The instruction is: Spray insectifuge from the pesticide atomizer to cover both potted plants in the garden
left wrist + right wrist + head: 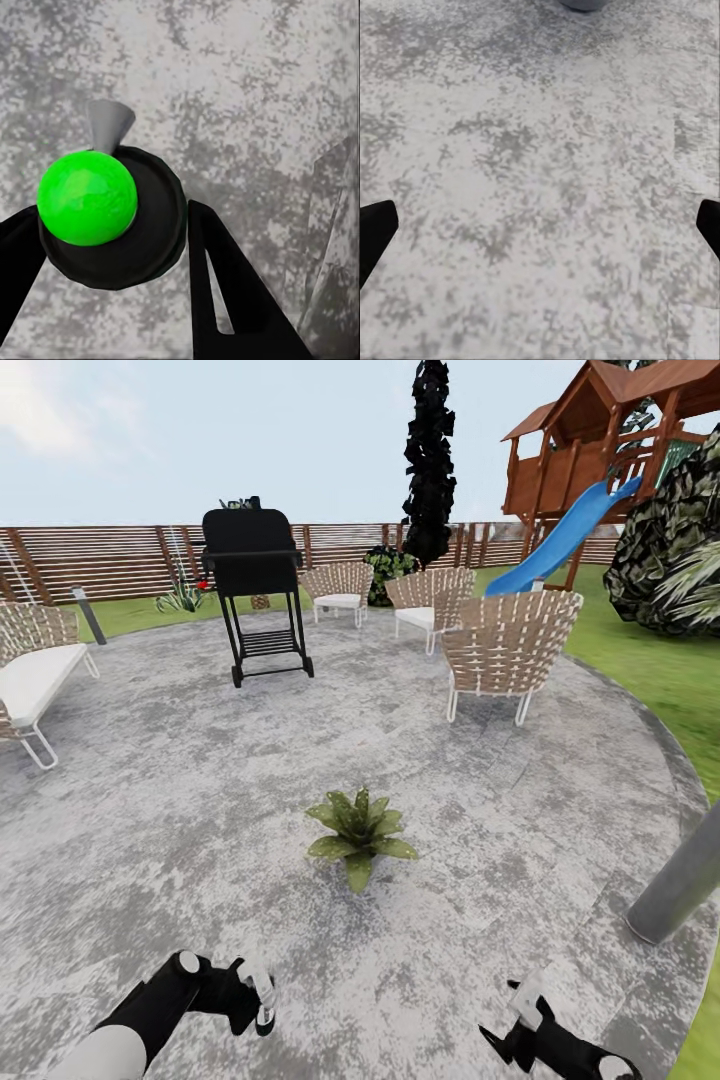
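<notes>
Both arms hang low over the round patio (180,780) of mottled grey paving, forearms angled forward and inward. The left gripper (255,1000) carries the pesticide atomizer (112,214): in the left wrist view its black fingers (225,292) flank the bottle on either side, pinching a rounded dark body topped by a glossy bright green dome, with a small grey cone-shaped nozzle jutting from it toward the paving. In the head view the atomizer can hardly be made out at that gripper. The right gripper (520,1020) points down at bare paving; its black fingertips (375,232) sit far apart at opposite edges of the right wrist view, spread wide with nothing between them.

One potted plant (358,835), a low rosette of broad pointed green leaves, stands on the paving ahead, between the two arms and well apart from both. Beyond it are a black wheeled grill (255,590), three woven wicker chairs (510,645) on thin white frames and a brown slatted fence (120,560). A blue slide (560,540) descends from a wooden playhouse onto the lawn at right. A smooth grey post (680,885) leans in at the right edge.
</notes>
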You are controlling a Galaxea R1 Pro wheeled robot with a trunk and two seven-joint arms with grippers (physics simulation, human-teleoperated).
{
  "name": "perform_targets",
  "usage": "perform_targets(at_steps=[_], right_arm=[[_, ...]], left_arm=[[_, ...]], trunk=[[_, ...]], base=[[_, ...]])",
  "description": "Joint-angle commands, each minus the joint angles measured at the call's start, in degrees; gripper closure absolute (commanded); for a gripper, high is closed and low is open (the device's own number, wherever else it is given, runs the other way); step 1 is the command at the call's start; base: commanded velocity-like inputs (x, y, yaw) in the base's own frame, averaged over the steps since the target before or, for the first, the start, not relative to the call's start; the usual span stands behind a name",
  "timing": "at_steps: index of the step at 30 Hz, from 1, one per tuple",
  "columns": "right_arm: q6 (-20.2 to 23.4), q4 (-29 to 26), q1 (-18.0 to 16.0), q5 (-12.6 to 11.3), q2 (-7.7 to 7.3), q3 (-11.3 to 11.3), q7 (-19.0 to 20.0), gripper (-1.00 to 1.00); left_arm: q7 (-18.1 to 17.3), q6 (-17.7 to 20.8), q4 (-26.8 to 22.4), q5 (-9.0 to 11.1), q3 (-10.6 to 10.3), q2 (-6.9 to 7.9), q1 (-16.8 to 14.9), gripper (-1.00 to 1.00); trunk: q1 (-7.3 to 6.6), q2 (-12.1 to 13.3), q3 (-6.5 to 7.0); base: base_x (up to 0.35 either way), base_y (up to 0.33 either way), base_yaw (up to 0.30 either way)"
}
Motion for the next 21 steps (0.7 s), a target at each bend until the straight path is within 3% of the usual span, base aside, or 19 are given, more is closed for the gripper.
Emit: perform_targets(at_steps=[1,3,5,7,8,9,10,12,17,19,21], right_arm=[[0.31,-0.39,-0.54,0.41,0.04,-0.42,1.57,-1.0],[0.72,-0.6,-0.96,0.49,0.22,0.69,2.5,-1.0],[0.82,-0.61,-1.04,0.51,0.46,3.79,2.71,-1.0],[0.93,-0.6,-1.08,0.41,1.07,10.36,2.78,-1.0],[0.98,-0.69,-1.09,0.33,2.38,13.61,2.77,-1.0],[1.01,-0.76,-1.1,0.3,3.6,15.33,2.76,1.0],[1.03,-0.79,-1.15,0.28,4.46,16.24,2.79,1.0],[1.04,-0.72,-1.74,0.28,5.54,16.95,3.23,1.0],[1.01,-0.82,-2.62,0.37,7.84,17.35,9.6,1.0],[0.94,-0.78,-2.9,0.35,8.44,17.38,10.25,1.0],[0.89,-0.72,-3.0,0.35,9.31,17.51,10.49,1.0]], left_arm=[[-0.67,0.03,0.06,-2.04,0.47,-0.27,-0.02,1.0],[-0.89,-0.03,0.28,-4.46,0.51,-0.71,0.02,1.0],[-0.96,-0.05,0.33,-5.28,0.53,-1.2,0.06,1.0],[-0.98,-0.01,0.36,-5.69,-0.65,-2.11,0.08,1.0],[-0.97,0.01,0.41,-5.74,-2.87,-2.42,0.08,1.0],[-0.96,0.04,0.41,-5.74,-5.18,-2.63,0.08,1.0],[-0.95,0.08,0.39,-5.65,-6.92,-2.84,0.08,1.0],[-0.95,0.2,0.39,-5.77,-8.27,-3.54,0.09,1.0],[-0.95,0.29,0.51,-5.83,-8.89,-4.04,0.21,1.0],[-1.0,0.29,0.75,-5.81,-8.92,-4.21,0.24,1.0],[-1.0,0.28,1.7,-5.86,-10.28,-5.11,0.26,1.0]], trunk=[[-0.01,-0.02,-0.05],[-0.01,-0.02,-0.05],[-0.01,-0.02,-0.05],[-0.01,-0.02,-0.05],[-0.01,-0.02,-0.05],[-0.01,-0.02,-0.05],[-0.01,-0.02,-0.05],[-0.01,-0.02,-0.05],[-0.01,-0.02,-0.05],[-0.01,-0.02,-0.05],[-0.01,-0.02,-0.05]], base=[[0.0,0.0,0.0],[0.0,0.0,0.0],[0.0,0.0,0.0],[0.0,0.0,0.0],[0.0,0.0,0.0],[0.0,0.0,0.0],[0.0,0.0,0.0],[0.0,0.0,0.0],[0.0,0.0,0.0],[0.0,0.0,0.0],[0.0,0.0,0.0]])
